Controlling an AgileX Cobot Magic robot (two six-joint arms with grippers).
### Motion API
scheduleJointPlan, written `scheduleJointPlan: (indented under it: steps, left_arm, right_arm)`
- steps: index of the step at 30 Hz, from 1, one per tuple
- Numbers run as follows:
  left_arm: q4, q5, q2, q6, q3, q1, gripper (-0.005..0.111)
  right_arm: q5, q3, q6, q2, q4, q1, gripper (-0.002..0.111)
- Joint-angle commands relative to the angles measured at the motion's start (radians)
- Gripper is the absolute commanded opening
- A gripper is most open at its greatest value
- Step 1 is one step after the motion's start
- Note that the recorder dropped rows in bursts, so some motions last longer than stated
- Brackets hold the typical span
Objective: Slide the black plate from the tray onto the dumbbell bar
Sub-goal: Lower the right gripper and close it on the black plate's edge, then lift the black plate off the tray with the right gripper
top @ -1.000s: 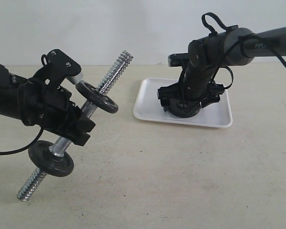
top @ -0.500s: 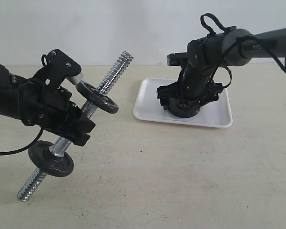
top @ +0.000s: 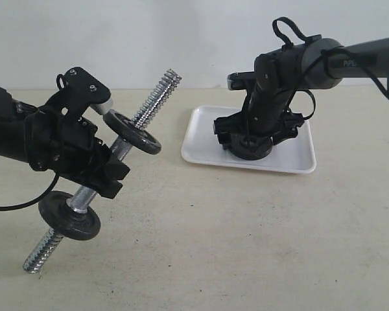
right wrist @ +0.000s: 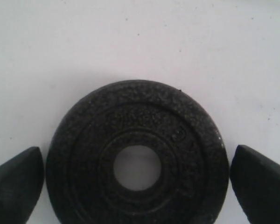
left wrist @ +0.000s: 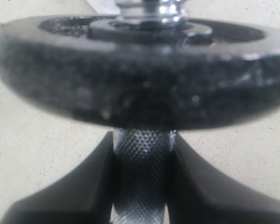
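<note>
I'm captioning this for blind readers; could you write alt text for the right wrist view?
A black plate with a central hole lies flat on the white tray, seen from above. The open right gripper straddles it, one dark fingertip close beside each side of its rim.

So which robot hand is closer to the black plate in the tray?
Right. The right gripper straddles the black plate, open; the left gripper, far off, holds the dumbbell bar.
</note>
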Motion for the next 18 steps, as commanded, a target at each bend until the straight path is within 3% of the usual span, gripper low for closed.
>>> scheduleJointPlan:
  steps: [1,3,5,6,8,9,18]
  left_arm:
    - [-0.049,-0.07,-0.06,-0.001,-0.034,0.001,0.004]
    - [-0.049,-0.07,-0.06,-0.001,-0.034,0.001,0.004]
    - [-0.049,-0.07,-0.06,-0.001,-0.034,0.001,0.004]
    - [-0.049,-0.07,-0.06,-0.001,-0.034,0.001,0.004]
    - [-0.049,-0.07,-0.06,-0.001,-0.034,0.001,0.004]
    - [-0.049,-0.07,-0.06,-0.001,-0.034,0.001,0.004]
    - [-0.049,-0.07,-0.06,-0.001,-0.034,0.001,0.004]
  right_arm:
    - [0.137,0.027,0.005,0.052,0.031,-0.008,0.101]
    - [0.135,0.027,0.003,0.052,0.031,-0.008,0.099]
    - [0.125,0.027,-0.009,0.052,0.036,-0.008,0.077]
    - [0.12,0.027,-0.027,0.052,0.045,-0.008,0.062]
    - [0.106,0.027,-0.056,0.052,0.08,-0.008,0.008]
    - [0.106,0.027,-0.054,0.052,0.088,-0.008,0.0]
    - [0.092,0.027,-0.081,0.045,0.09,-0.008,0.0]
